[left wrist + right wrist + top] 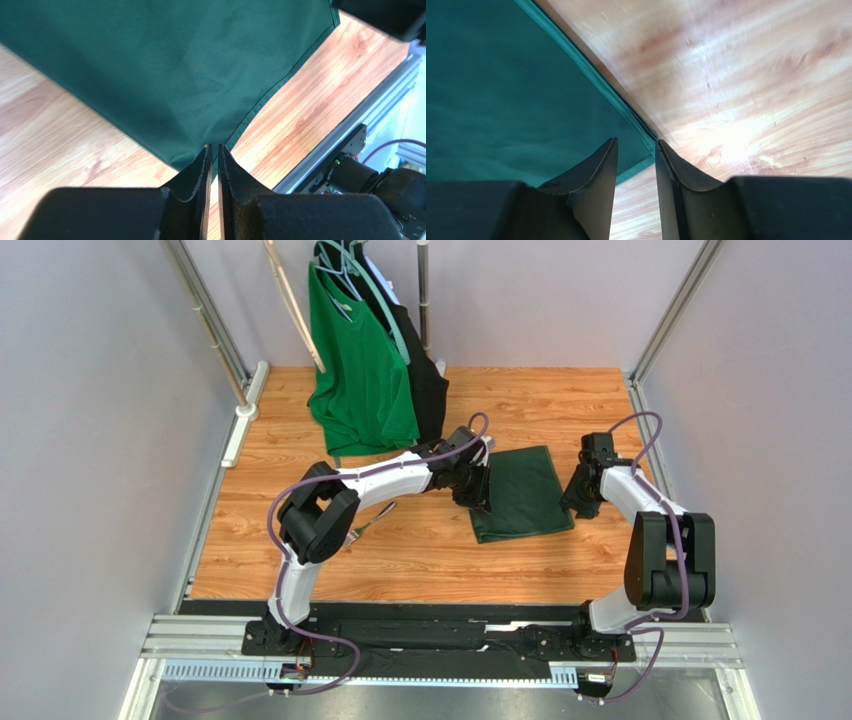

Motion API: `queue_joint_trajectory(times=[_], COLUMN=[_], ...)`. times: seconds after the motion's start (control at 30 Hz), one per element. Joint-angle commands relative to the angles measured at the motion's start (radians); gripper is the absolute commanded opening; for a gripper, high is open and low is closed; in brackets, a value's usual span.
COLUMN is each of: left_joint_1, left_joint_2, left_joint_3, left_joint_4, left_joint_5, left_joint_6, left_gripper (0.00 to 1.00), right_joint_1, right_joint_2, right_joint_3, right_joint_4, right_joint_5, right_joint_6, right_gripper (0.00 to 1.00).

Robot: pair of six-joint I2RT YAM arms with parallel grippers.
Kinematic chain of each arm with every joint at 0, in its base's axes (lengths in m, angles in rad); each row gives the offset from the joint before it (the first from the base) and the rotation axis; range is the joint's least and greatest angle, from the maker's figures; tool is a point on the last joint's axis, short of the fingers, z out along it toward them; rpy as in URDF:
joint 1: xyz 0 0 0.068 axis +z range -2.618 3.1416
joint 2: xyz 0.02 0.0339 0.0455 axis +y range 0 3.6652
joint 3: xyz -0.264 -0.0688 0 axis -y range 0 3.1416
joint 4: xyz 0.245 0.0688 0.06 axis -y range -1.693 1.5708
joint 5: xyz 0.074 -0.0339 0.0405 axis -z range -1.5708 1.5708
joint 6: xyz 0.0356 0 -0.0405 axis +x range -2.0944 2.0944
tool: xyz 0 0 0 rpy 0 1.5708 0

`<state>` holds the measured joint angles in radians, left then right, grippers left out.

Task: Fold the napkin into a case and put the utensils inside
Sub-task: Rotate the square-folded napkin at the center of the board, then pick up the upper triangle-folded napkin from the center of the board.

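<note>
Now 1 napkin [520,492]; L gripper [213,147] shut above it, R gripper [636,142] parted.

A robotics lab test cell: plain grey panel walls [90,440] framed by aluminium extrusion posts [673,312] box in a wood-grain surface [420,560]. Two cabled robot arms [380,478] are bolted to an aluminium rail [690,643]. Beyond the left gripper [480,502], a green T-shirt [355,370] and a black garment [430,390] hang from a rack.

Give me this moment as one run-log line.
step: folding | napkin: folded flat | left pincer: shut above napkin | right pincer: open at napkin edge | utensils: lying on table
</note>
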<state>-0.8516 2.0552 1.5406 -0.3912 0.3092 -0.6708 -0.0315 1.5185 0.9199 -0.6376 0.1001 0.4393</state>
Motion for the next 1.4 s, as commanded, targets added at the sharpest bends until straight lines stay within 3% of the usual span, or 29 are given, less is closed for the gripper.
queue_joint_trajectory(times=[0.0, 0.3, 0.63, 1.1, 1.3, 1.37], left_joint_1=[-0.009, -0.020, -0.021, -0.027, -0.026, -0.027], left_joint_2=[0.043, 0.029, 0.016, 0.019, 0.011, 0.005], left_joint_3=[-0.007, -0.048, -0.060, -0.068, -0.070, -0.068], left_joint_4=[0.049, 0.066, 0.061, 0.069, 0.068, 0.066], left_joint_5=[0.073, 0.057, 0.051, 0.056, 0.059, 0.057], left_joint_6=[-0.010, -0.012, -0.001, -0.001, -0.003, -0.001], left_gripper=[0.17, 0.17, 0.16, 0.16, 0.16, 0.16], right_joint_1=[-0.010, -0.025, -0.027, -0.027, -0.039, -0.039], right_joint_2=[-0.031, -0.015, -0.046, -0.106, -0.067, -0.073], right_joint_3=[-0.038, -0.076, -0.111, -0.141, -0.138, -0.142], right_joint_4=[0.042, 0.079, 0.084, 0.062, 0.078, 0.081], right_joint_5=[0.035, 0.003, 0.001, 0.004, -0.019, -0.022], right_joint_6=[-0.010, -0.028, -0.031, -0.033, -0.037, -0.037], right_gripper=[0.37, 0.37, 0.28, 0.34, 0.31, 0.25])
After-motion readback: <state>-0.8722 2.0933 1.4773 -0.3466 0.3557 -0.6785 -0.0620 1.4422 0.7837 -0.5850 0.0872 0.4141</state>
